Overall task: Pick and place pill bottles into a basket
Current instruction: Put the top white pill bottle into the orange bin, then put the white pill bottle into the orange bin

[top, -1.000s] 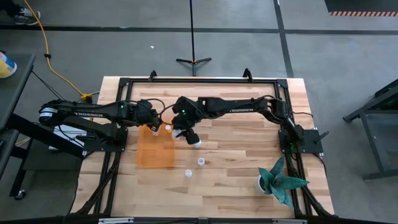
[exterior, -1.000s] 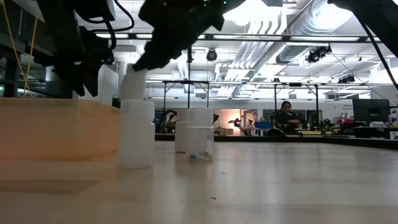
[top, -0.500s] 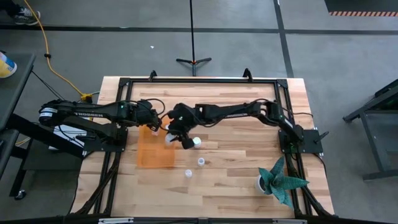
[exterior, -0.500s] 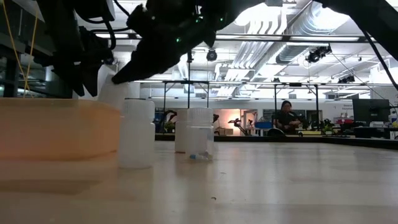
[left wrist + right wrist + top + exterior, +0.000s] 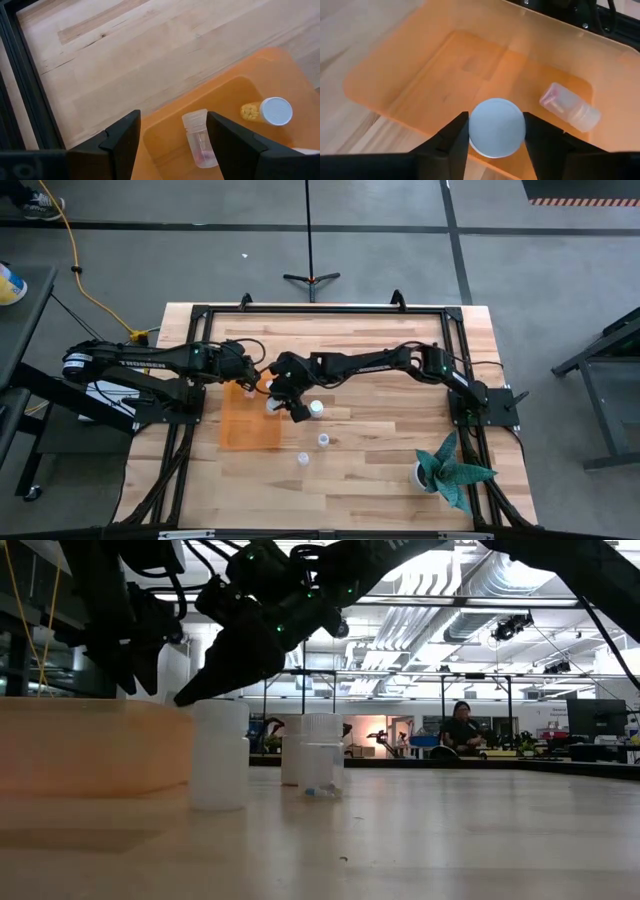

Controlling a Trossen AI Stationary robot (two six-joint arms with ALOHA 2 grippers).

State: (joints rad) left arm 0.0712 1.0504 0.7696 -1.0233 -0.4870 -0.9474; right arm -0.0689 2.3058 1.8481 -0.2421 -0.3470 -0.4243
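Note:
The orange basket [image 5: 250,423] lies left of the table's centre. My right gripper [image 5: 275,400] reaches over its right wall and is shut on a white-capped pill bottle [image 5: 496,127]. Two bottles are on the basket floor: a clear one [image 5: 200,141] on its side and a yellowish one [image 5: 267,111] upright. Three bottles stand upright on the table to the right of the basket, at the far [image 5: 316,408], middle [image 5: 323,440] and near [image 5: 302,458] positions. My left gripper [image 5: 250,377] hangs open and empty over the basket's far end. My right gripper pinches the bottle between its two fingers [image 5: 455,137], one on each side just at the cap [image 5: 496,120]. The fingers slant down from the table's right toward the basket. The cap faces back up along the fingers. The bottle hangs inside the basket's outline; whether it touches the floor is hidden.
A teal plant-like object [image 5: 452,470] stands at the near right corner. A black frame [image 5: 300,310] borders the table. In the low view the basket wall [image 5: 90,745] hides what is inside it. A person [image 5: 460,728] sits far off in the room behind.
My right gripper has carried the bottle toward the table's left edge and downward, from above the standing bottles to over the basket. In the low view the bottle has sunk behind the basket wall. The standing bottles and my left gripper have kept still.

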